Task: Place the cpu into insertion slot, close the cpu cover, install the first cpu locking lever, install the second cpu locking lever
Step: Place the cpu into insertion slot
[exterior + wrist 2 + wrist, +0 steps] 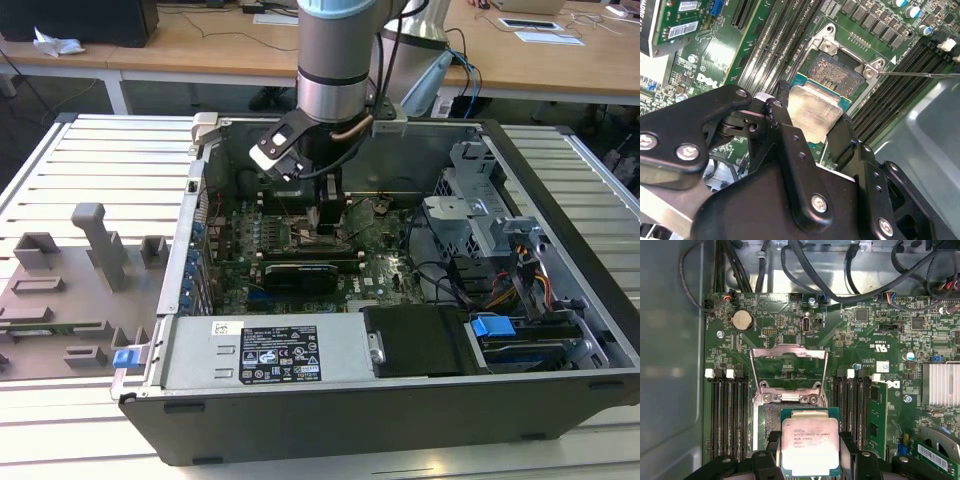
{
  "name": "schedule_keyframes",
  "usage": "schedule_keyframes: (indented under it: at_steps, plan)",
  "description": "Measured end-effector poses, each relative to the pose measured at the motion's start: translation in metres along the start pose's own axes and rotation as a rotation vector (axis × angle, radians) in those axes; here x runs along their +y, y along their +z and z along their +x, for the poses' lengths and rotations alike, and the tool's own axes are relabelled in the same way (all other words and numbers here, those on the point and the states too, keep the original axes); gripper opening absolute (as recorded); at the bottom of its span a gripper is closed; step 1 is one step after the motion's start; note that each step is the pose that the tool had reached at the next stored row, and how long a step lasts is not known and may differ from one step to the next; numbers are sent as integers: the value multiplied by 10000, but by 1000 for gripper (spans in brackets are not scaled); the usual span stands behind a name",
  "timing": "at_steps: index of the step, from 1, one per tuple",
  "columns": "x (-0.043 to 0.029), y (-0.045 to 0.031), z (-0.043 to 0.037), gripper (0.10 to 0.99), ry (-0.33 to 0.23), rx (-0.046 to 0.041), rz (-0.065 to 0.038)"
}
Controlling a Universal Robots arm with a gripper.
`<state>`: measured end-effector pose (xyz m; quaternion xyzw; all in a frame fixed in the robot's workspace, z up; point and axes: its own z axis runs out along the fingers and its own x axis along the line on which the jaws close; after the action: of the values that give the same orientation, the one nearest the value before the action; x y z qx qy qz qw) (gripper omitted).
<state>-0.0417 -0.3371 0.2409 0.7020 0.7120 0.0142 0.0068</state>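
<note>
Two fingers of our gripper clamp the chip close over the open socket, its cover raised, so we should hold it level and match its corners before lowering.

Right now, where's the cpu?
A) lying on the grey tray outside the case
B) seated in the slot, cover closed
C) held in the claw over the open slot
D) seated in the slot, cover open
C: in the first wrist view the claw grips the cpu by its edges. The cpu cover is flipped up, and the second wrist view shows the insertion slot with bare contacts.
</note>
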Motion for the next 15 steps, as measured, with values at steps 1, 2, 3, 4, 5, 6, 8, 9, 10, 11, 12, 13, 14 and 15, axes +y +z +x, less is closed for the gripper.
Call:
schedule_keyframes:
  at_steps: [1, 2, 3, 4, 5, 6, 8, 9, 10, 11, 12, 13, 14, 15]
  plan:
    - [-1, 17, 0, 545, 0, 0, 0]
    - [-1, 30, 1, 545, 0, 0, 1]
    - [-1, 39, 1, 545, 0, 0, 0]
    - [-2, 63, 1, 545, 0, 1, 0]
    - [-2, 79, 1, 545, 0, 0, 0]
    - [-3, 94, 3, 545, 0, 1, 0]
    - [-4, 127, 22, 545, 0, -1, 0]
    - [-6, 142, 40, 545, 1, 1, -1]
    - [-10, 159, 63, 545, 0, 0, 0]
    - [-16, 173, 87, 545, 0, 0, 0]
    - [-20, 179, 99, 545, 0, 0, 0]
    - [-23, 186, 111, 545, 0, 0, 0]
    - [-33, 207, 135, 545, 3, 2, -1]
    - [-37, 221, 142, 545, 24, 0, -1]
